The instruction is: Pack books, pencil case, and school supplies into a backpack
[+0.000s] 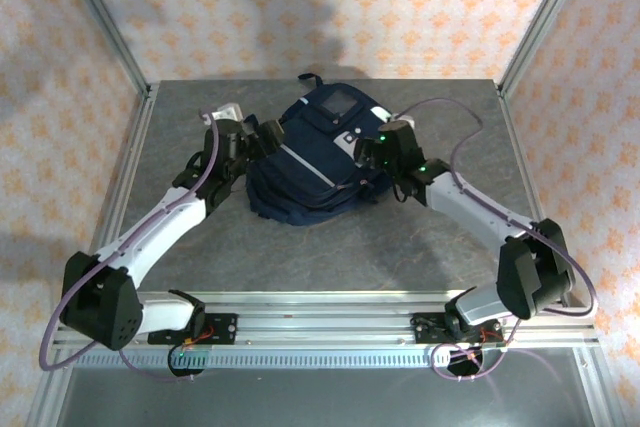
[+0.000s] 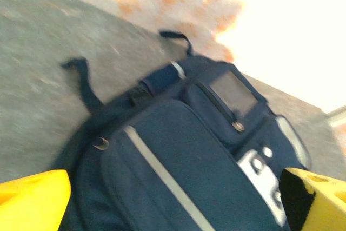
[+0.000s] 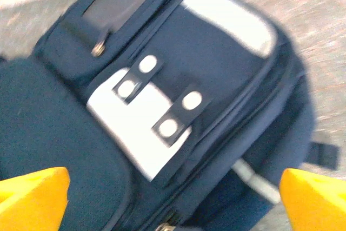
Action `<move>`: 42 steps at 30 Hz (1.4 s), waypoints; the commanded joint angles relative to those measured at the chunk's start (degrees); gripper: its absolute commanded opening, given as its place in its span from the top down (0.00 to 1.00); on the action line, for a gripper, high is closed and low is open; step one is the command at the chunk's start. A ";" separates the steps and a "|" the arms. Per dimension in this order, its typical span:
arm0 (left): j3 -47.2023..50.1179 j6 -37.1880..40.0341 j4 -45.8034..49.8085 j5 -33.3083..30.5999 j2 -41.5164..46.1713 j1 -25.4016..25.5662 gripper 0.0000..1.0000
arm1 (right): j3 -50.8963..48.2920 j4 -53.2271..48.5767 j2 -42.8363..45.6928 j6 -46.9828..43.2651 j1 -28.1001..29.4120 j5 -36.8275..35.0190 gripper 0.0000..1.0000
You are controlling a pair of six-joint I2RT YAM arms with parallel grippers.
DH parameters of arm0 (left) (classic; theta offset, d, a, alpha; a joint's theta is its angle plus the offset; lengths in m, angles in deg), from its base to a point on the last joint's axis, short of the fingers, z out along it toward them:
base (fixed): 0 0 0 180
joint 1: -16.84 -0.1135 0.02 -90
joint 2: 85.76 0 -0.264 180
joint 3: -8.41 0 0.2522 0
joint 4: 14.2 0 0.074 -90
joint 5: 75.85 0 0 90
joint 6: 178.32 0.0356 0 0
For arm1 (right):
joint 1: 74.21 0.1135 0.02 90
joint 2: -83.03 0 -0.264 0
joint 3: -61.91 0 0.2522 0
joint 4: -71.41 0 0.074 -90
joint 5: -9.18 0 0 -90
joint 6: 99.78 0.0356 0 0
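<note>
So, backpack (image 1: 315, 162): on the counter (image 1: 400, 247), toward far edge
left end effector (image 1: 265, 135): released, at the backpack's left side
right end effector (image 1: 365, 152): released, at the backpack's right side

Grey mottled table (image 1: 400, 237), matte. Back and side walls (image 1: 330, 7) papered cream with an orange floral print; soft shadows on them. Slanted aluminium posts (image 1: 100, 17) at the corners. Aluminium rail (image 1: 320, 312) along the near edge.

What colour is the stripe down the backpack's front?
Grey stripe on navy backpack; left wrist view shows it best.
</note>
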 commanded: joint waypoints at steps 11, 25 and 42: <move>27.61 18.94 -25.27 -22.91 19.40 -8.98 0.01 | -25.06 25.49 18.20 -0.05 -15.93 -29.96 0.00; 45.72 28.88 -74.54 -27.99 -4.16 -12.49 0.01 | -51.44 82.29 6.72 -15.53 -17.58 -26.29 0.00; 43.00 29.58 -81.24 -16.51 -16.48 -15.62 0.00 | -46.98 83.62 -5.00 -16.40 -22.65 -10.09 0.00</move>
